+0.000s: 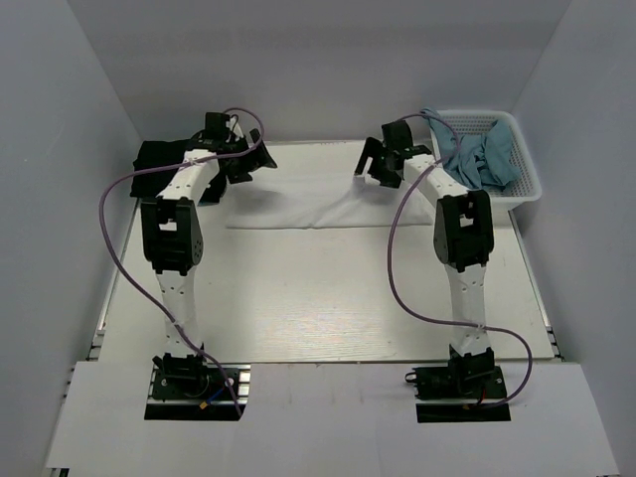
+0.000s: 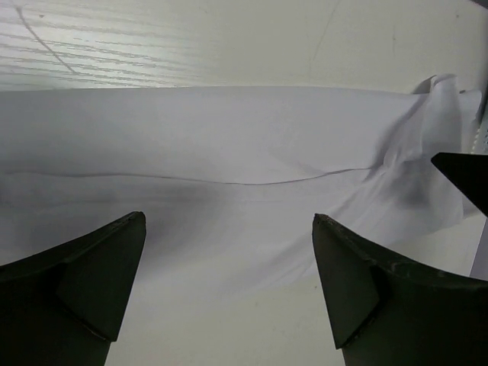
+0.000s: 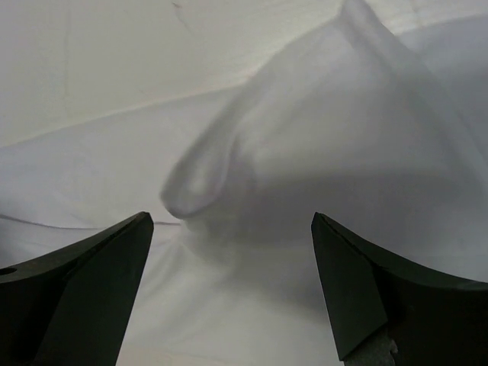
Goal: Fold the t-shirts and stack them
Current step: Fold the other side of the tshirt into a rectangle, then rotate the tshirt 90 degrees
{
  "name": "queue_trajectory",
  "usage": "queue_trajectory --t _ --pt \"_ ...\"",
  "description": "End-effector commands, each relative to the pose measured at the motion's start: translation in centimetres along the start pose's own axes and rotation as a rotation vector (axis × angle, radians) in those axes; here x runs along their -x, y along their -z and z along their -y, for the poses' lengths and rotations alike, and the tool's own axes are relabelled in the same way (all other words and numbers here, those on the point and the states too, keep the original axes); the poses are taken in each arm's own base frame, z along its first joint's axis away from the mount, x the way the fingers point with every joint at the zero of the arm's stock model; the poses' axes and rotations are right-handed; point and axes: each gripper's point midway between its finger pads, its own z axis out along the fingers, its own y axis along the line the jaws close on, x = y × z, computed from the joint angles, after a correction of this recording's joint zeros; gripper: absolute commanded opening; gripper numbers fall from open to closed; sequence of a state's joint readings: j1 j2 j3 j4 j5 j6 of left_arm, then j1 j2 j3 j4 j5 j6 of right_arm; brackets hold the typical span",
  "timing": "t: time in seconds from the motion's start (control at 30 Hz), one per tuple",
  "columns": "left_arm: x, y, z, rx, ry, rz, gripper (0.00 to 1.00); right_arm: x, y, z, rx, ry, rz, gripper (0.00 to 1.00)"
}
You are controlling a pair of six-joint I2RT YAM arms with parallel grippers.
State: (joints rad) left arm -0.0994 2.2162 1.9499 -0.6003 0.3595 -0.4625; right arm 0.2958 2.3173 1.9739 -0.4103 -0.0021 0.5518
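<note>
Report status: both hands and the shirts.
Left hand and right hand open, empty, over white t-shirt. Black t-shirt folded far left. Nothing between hands and cloth.

white-linked arms (image 1: 179,298) with black joints (image 1: 171,234), looping purple cables (image 1: 100,209) and black tools (image 1: 243,162).

No text, label, brand, number or sign legible in any view. White t-shirt (image 1: 308,204), centre of frame: plain cloth, nothing printed. Black t-shirt (image 1: 157,157), upper left: plain, no print. Basket (image 1: 529,189), upper right: no marking readable.
</note>
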Motion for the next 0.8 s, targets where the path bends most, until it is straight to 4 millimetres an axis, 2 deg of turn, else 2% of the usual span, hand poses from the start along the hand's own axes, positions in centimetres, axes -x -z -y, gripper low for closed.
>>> queue_trajectory --t 0.0,0.03,0.1,0.13,0.17,0.2,0.27,0.3,0.33,0.37,0.4,0.43,0.47,0.5,0.53,0.57,0.6,0.63,0.67,0.7,0.73,0.77 --pt "-0.9 -2.2 0.8 -0.010 -0.036 -0.020 1.00 0.1 3.0 2.4 -0.109 0.015 0.009 0.90" --pt "-1.1 -2.7 0.3 0.006 -0.032 -0.025 1.00 -1.2 2.9 3.0 -0.125 0.015 -0.019 0.90" --pt "-3.3 -4.1 -1.4 0.056 -0.021 -0.069 1.00 -1.7 3.6 3.7 -0.145 -0.003 -0.029 0.90" --pt "-3.8 -4.2 -1.9 0.073 -0.016 -0.077 1.00 -3.3 3.3 4.9 -0.181 -0.011 -0.066 0.90" --pt "-4.3 -4.4 -2.2 0.079 -0.011 -0.090 1.00 -3.3 3.5 5.1 -0.185 -0.012 -0.062 0.90" --pt "-6.0 -4.7 -3.5 0.111 0.002 -0.125 1.00 -3.8 3.5 5.6 -0.191 -0.019 -0.082 0.90" --pt "-7.4 -4.3 -4.3 0.136 0.012 -0.150 1.00 -5.4 3.0 6.2 -0.202 -0.023 -0.123 0.90" --pt "-9.7 -4.2 -5.5 0.161 0.029 -0.200 1.00 -5.8 2.7 6.3 -0.191 -0.029 -0.140 0.90" --pt "-11.0 -3.9 -5.6 0.168 0.030 -0.225 1.00 -6.3 2.3 6.5 -0.195 -0.028 -0.158 0.90" --pt "-11.6 -2.7 -5.5 0.174 0.034 -0.237 1.00 -6.1 2.1 6.3 -0.189 -0.030 -0.156 0.90" --pt "-14.8 -2.1 -6.5 0.205 0.050 -0.309 1.00 -6.2 1.5 6.2 -0.180 -0.031 -0.160 0.90" --pt "-16.2 -1.2 -6.9 0.221 0.061 -0.340 1.00 -6.7 0.9 6.5 -0.183 -0.026 -0.172 0.90" --pt "-18.0 -0.4 -6.7 0.236 0.078 -0.378 1.00 -5.7 0.7 5.9 -0.164 -0.020 -0.154 0.90" --pt "-21.8 2.2 -7.0 0.262 0.120 -0.474 1.00 -6.6 -0.4 5.6 -0.137 -0.009 -0.181 0.90" --pt "-24.4 3.4 -5.9 0.242 0.130 -0.541 1.00 -6.5 -1.1 4.3 -0.073 0.004 -0.178 0.90" --pt "-26.9 5.0 -4.1 0.158 0.160 -0.627 1.00 -5.3 -1.3 2.8 -0.031 0.019 -0.152 0.90" --pt "-31.4 7.3 -4.1 0.153 0.212 -0.741 1.00 -6.4 -2.3 1.8 0.041 0.036 -0.198 0.90" --pt "-32.5 9.2 -2.1 0.078 0.205 -0.767 1.00 -5.7 -3.4 0.0 0.108 0.052 -0.172 0.90" --pt "-35.0 11.4 0.8 -0.025 0.211 -0.870 1.00 -5.5 -3.8 -1.1 0.157 0.065 -0.166 0.90" --pt "-36.9 13.1 1.9 -0.072 0.219 -0.938 1.00 -6.2 -4.3 -3.0 0.253 0.095 -0.193 0.90" --pt "-37.9 15.1 3.2 -0.118 0.205 -1.008 1.00 -5.7 -4.8 -4.6 0.318 0.121 -0.165 0.90" --pt "-38.3 17.0 6.0 -0.250 0.102 -1.056 1.00 -4.8 -4.9 -5.9 0.368 0.148 -0.115 0.90"
